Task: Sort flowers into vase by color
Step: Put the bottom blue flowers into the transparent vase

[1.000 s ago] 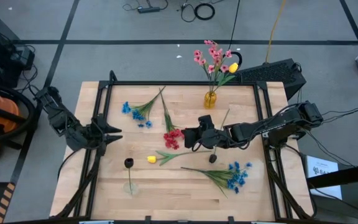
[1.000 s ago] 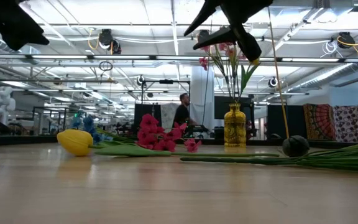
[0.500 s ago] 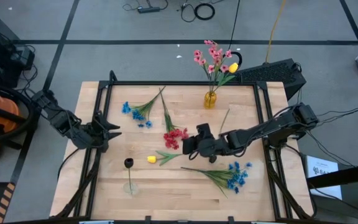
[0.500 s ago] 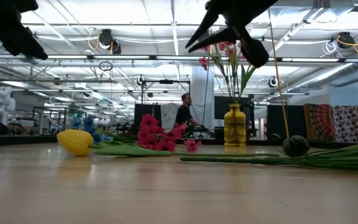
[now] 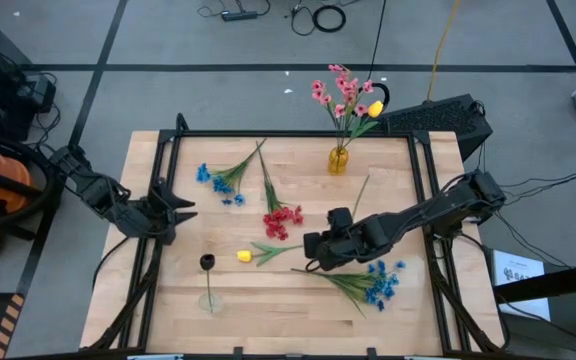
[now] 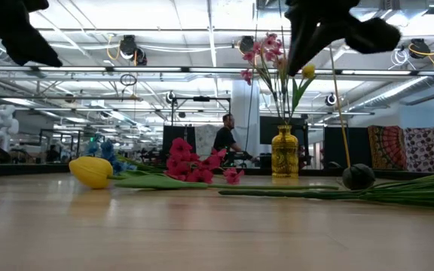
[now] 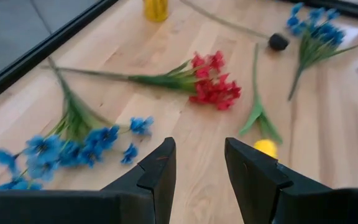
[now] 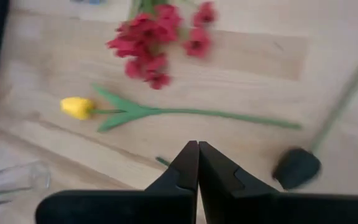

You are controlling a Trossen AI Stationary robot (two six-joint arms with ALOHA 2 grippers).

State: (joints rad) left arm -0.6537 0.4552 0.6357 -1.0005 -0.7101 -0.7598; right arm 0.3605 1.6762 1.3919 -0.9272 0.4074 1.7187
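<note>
Room: a large hall with ceiling lights and pipework stood behind the tabletop in the low view; a person [image 6: 222, 139] stood far back near the picture's centre.
Tabletop [image 5: 298, 300]: light wood inside a dark frame, filling the middle of the high view.
Yellow vase [image 5: 339, 159]: upright at the upper centre of the tabletop in the high view, right of centre in the low view.
Vase contents: pink flowers [image 5: 340, 92] and one yellow bud [image 5: 375, 108] on green stems stood in the yellow vase.
Glass vase [image 5: 208, 300]: small and clear, at the lower left of the tabletop, holding a single dark-headed flower [image 5: 207, 262].
Blue flowers, left [image 5: 218, 181]: lay loose at the upper left of the tabletop, in no container.
Red flowers [image 5: 281, 220]: lay loose at the centre of the tabletop, stem pointing toward the upper edge.
Yellow tulip [image 5: 244, 256]: lay loose just below the red flowers, its stem running right.
Blue flowers, right [image 5: 379, 282]: lay loose at the lower right of the tabletop, stems pointing left.
Dark flower head [image 8: 297, 167]: lay on the wood on a thin stem, near the tulip's stem end in the right wrist view.
Right gripper [image 5: 313, 252]: hovered above the centre of the tabletop by the tulip's stem, jaws pressed together with nothing between them.
Left gripper [image 5: 182, 211]: waited at the left edge of the tabletop, jaws apart and empty.
</note>
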